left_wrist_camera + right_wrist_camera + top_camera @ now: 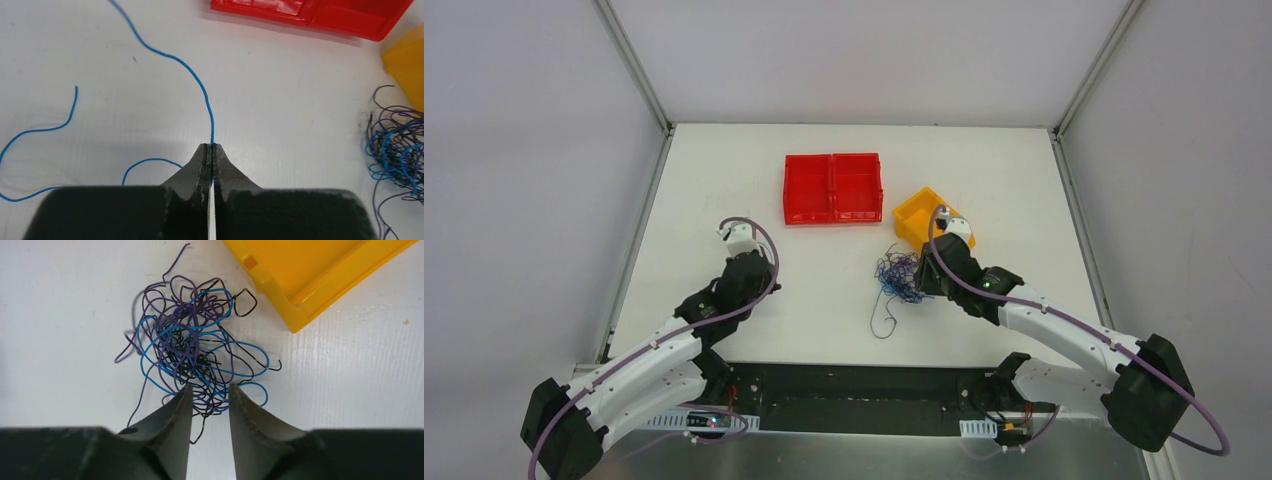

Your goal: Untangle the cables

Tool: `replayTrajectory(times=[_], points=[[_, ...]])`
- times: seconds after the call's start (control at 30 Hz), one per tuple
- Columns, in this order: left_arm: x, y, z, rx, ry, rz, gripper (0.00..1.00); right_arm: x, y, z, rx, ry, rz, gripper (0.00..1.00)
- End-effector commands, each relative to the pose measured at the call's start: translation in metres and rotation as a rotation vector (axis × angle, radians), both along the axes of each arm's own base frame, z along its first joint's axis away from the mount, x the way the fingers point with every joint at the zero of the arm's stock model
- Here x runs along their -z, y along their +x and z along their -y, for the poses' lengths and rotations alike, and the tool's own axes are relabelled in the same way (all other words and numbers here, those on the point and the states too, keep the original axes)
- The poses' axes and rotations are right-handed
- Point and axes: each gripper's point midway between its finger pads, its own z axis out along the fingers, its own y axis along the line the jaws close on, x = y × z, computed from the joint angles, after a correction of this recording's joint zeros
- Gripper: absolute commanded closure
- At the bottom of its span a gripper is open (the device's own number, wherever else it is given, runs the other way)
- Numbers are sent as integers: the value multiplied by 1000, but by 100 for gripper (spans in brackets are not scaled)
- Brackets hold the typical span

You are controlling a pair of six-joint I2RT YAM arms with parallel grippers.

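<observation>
Left gripper [212, 146] pinched together on one blue cable [200, 85]; right gripper [210, 390] jaws apart at cable tangle's [195, 345] near edge, yellow bin [310, 285] just beside, open tabletop [60, 315] leftward.

The left arm [659, 350] reaches forward and slightly inward from its base, with the wrist tipped downward. The left tool [212, 148] has its jaws pressed together, pinching a single blue cable [199, 85] at the very tips. The right arm [1064, 325] stretches in toward the middle, its wrist also pitched down. The right tool [210, 394] has its jaws a little apart, with a narrow gap between the tips.
</observation>
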Motion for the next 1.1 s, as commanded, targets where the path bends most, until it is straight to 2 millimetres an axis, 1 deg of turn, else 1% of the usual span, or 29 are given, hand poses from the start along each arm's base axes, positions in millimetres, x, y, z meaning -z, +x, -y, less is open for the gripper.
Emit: replayTrajectory(times=[0.0, 0.03, 0.07, 0.1, 0.13, 0.17, 0.2, 0.33, 0.4, 0.5, 0.57, 0.6, 0.63, 0.7, 0.77, 0.9, 1.0, 1.07], points=[[-42, 12, 15, 15, -53, 29, 83, -23, 6, -19, -56, 77, 32, 52], [-44, 13, 3, -78, -58, 10, 56, -24, 6, -21, -62, 83, 34, 46], [-39, 8, -13, -185, -54, -31, 33, -26, 6, -22, -68, 87, 37, 43], [-39, 7, -19, -226, -41, -48, 18, -27, 6, -23, -70, 93, 39, 42], [-38, 6, -23, -231, -15, -71, 8, -28, 6, -24, -73, 98, 41, 41], [-34, 2, -28, -246, 3, -106, 2, -29, 6, -25, -77, 103, 42, 41], [-27, -4, -36, -277, 27, -166, 1, -29, 5, -25, -81, 106, 42, 40], [-11, -17, -47, -324, 3, -343, 1, -30, 4, -26, -94, 107, 46, 40], [-10, -26, -59, -396, 20, -370, 1, -31, 4, -26, -99, 108, 50, 39], [-10, -44, -85, -553, 29, -383, 1, -32, 3, -27, -108, 118, 54, 39], [0, -53, -90, -609, -43, -415, 1, -34, 2, -29, -119, 137, 59, 39], [7, -54, -87, -612, -103, -431, 1, -34, 0, -31, -125, 145, 57, 39], [14, -54, -85, -606, -162, -440, 1, -34, 0, -32, -129, 151, 58, 39], [24, -47, -79, -584, -266, -419, 1, -35, -2, -34, -142, 159, 54, 39], [31, -41, -78, -554, -316, -400, 1, -36, -2, -34, -153, 161, 56, 39], [52, -34, -87, -569, -384, -441, 1, -39, -5, -34, -172, 158, 60, 39], [58, -23, -83, -523, -426, -456, 1, -42, -6, -32, -178, 154, 68, 39], [56, -13, -68, -421, -455, -466, 1, -42, -6, -31, -176, 154, 71, 39]])
